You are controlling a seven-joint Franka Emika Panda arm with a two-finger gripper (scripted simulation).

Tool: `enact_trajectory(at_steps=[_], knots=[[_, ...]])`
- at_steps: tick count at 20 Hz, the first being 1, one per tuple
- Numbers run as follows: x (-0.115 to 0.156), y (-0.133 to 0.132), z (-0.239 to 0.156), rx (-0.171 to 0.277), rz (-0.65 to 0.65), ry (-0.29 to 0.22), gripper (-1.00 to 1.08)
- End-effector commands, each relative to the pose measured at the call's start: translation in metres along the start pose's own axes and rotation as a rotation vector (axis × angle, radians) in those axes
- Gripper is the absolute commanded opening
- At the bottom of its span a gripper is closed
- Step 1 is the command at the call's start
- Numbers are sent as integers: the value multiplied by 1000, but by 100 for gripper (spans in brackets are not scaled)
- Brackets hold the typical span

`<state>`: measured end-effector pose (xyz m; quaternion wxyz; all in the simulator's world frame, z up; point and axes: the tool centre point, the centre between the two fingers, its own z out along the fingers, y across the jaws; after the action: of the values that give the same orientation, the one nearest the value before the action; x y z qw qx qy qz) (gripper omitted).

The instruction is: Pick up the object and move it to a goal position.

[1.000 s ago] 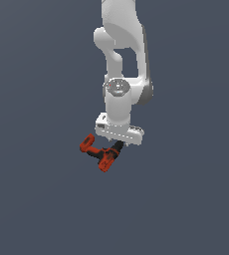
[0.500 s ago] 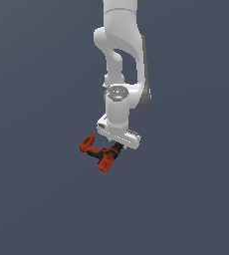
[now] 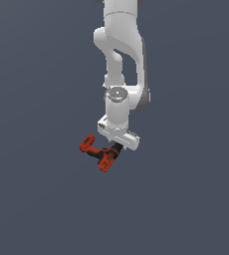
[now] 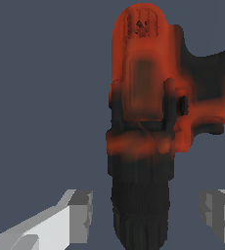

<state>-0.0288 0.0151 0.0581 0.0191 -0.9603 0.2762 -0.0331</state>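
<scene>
You see the white arm (image 3: 120,74) hanging down from the top centre of the exterior view, its wrist pointing straight down. Just below centre, the jaws (image 3: 115,148) sit over the drill (image 3: 99,153), which lies a little left of centre on the plain grey floor (image 3: 37,199). Its boxy red battery base points toward the upper left of that frame, and the body runs toward the lower right.

In the wrist view, your jaws stand wide apart: one grey finger (image 4: 80,216) shows at the lower left and the other at the lower right edge. The drill's black chuck (image 4: 141,205) lies between them, touching neither. The red-orange body fills the upper middle, with the handle off to the upper right.
</scene>
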Motion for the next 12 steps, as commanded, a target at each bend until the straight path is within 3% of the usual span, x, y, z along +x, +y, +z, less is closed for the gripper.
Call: enact_trajectory(at_steps=[1,11,12], knots=[[0,0,4,0,0,0,68],[-1,1,30,0,5,1,68],[-1,1,30,0,5,1,-100]])
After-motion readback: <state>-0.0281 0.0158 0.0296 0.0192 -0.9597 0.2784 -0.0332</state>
